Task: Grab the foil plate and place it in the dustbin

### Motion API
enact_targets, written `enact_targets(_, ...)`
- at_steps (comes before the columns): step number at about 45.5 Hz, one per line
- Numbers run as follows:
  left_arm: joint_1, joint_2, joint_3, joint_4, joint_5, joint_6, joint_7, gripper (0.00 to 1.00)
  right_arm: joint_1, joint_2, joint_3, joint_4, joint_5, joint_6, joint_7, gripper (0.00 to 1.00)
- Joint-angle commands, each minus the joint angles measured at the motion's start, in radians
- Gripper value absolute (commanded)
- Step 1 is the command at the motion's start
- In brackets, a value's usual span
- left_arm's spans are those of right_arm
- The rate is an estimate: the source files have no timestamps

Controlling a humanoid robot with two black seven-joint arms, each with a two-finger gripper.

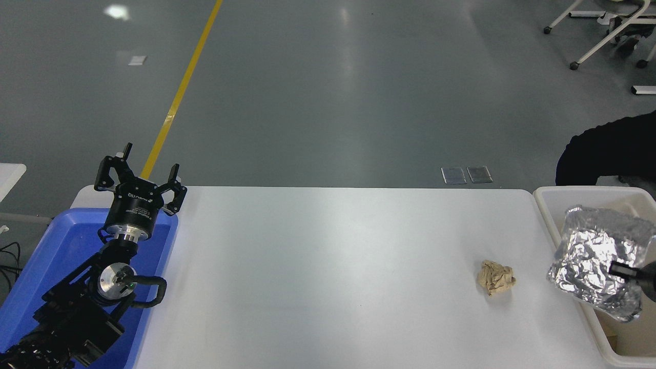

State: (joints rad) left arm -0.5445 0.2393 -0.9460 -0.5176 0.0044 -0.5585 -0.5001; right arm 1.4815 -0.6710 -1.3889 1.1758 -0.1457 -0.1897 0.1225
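The shiny crinkled foil plate (pixel 597 256) hangs in the air at the right edge, tilted, over the near-left rim of the cream-white dustbin (pixel 544 205). My right gripper (pixel 622 270) comes in from the right edge and is shut on the foil plate's right side; only one black finger shows. My left gripper (pixel 139 174) is parked open and empty at the lower left, above the blue tray.
A small crumpled tan paper ball (pixel 496 277) lies on the white table (pixel 328 266) left of the dustbin. A blue plastic tray (pixel 61 256) sits at the table's left end. A dark-clothed person (pixel 610 151) is behind the dustbin.
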Motion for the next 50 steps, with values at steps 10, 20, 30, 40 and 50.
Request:
enact_targets(10,0.000,0.000,0.000,0.001,0.000,0.000,0.000,0.98,0.437,0.001,-0.105,0.142,-0.057,0.277,0.002,0.00)
enact_targets(20,0.000,0.000,0.000,0.001,0.000,0.000,0.000,0.98,0.615,0.037,-0.116,0.150,-0.057,0.460,0.002,0.00)
enact_targets(30,0.000,0.000,0.000,0.001,0.000,0.000,0.000,0.98,0.746,0.085,-0.111,0.162,-0.055,0.561,0.003,0.00)
enact_targets(40,0.000,0.000,0.000,0.001,0.000,0.000,0.000,0.98,0.859,0.094,-0.108,0.162,-0.052,0.645,0.005,0.00)
enact_targets(50,0.000,0.000,0.000,0.001,0.000,0.000,0.000,0.98,0.892,0.091,-0.108,0.162,-0.054,0.670,0.005,0.00)
